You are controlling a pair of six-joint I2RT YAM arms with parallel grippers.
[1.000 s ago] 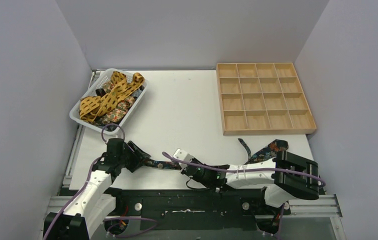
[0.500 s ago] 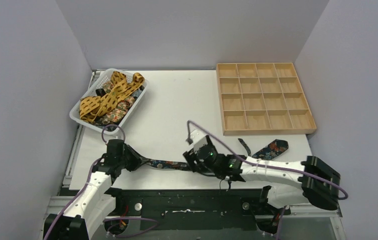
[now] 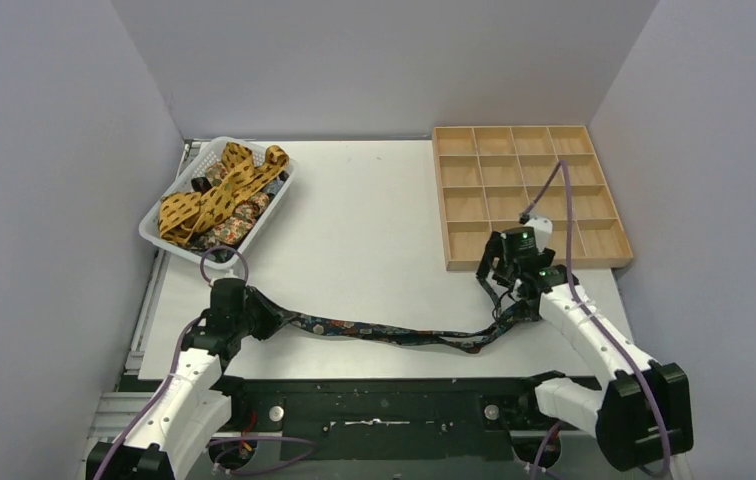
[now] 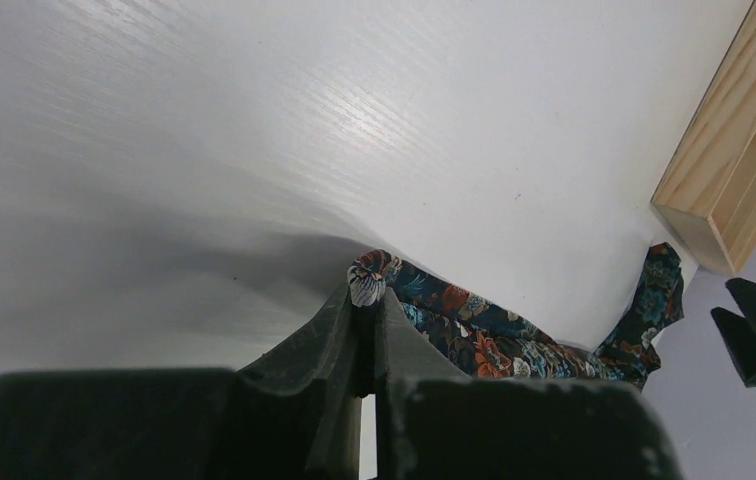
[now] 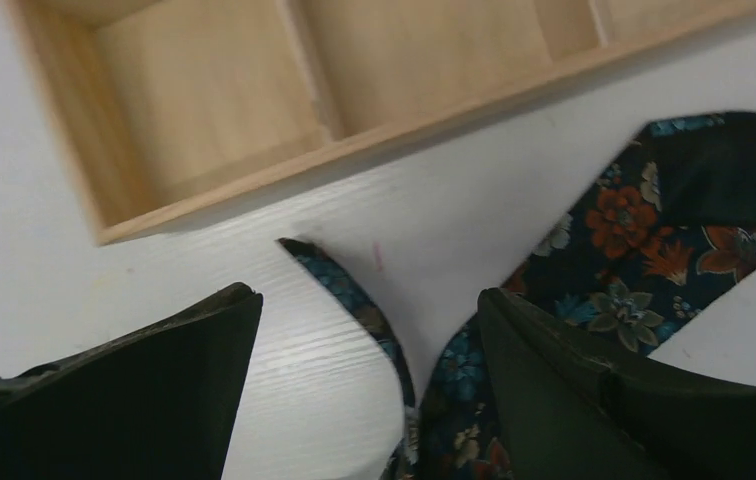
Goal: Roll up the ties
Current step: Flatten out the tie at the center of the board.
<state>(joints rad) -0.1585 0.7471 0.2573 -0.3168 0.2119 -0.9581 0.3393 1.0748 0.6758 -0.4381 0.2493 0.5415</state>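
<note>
1. Nearest me, at the near left of the white desk (image 3: 374, 220), my left fingers (image 4: 329, 350) are pressed tight together. They pinch a small tuft of the dark floral tie (image 3: 394, 330) just above the surface.
2. From that pinch the tie trails rightward along the near edge of the desk, lying slack with a soft sag in the middle. Part of it looks doubled, two strands side by side. I cannot tell whether I hold a fold or an end.
3. My judgement of the cloth is that it is light, limp and a little slick, with no stiffness of its own. It should wrinkle and slide rather than resist. A roll would want steady tension and a start at one end, pinched across the width, not mid-length.
4. Further right, my right fingers (image 5: 154, 390) stand wide apart and hold nothing. They hover over the tie's broad end (image 5: 674, 230) and a thin strip (image 5: 344, 295) beside it. Both lie on the desk just in front of the wooden tray (image 3: 534, 263).
5. Seen from above, my right wrist covers most of that broad end. My own wrist view cuts it off at the frame edge, so I cannot follow how the thin strip joins it.
6. Farthest, at the back left, a white basket (image 3: 169, 245) holds a tangled heap of mustard spotted ties (image 3: 214, 195) and floral ones, too knotted to count.
</note>
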